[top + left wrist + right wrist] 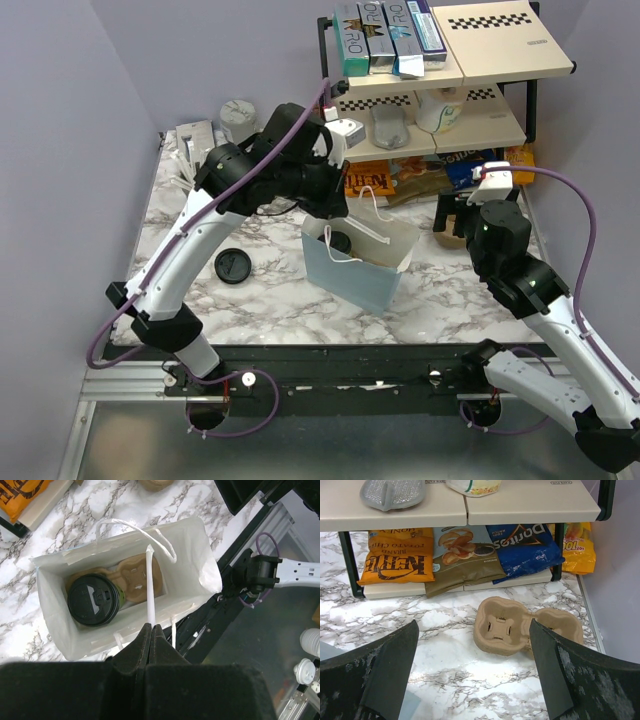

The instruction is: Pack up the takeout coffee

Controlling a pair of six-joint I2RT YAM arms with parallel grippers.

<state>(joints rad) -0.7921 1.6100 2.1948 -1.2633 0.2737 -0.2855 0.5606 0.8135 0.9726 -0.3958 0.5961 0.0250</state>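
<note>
Two grippers here: left gripper (151,630) is pinched tight on a white straw (149,580), with the coffee (93,600) just below it, down inside the bag (200,555), seated in what looks like a cardboard holder (137,575). Right gripper (473,630) hangs spread wide near a second holder (520,625).

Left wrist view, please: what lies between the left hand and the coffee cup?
Only the bag's near wall lies between; the left hand pinches a white straw beside the coffee cup, as the left wrist view shows.
</note>
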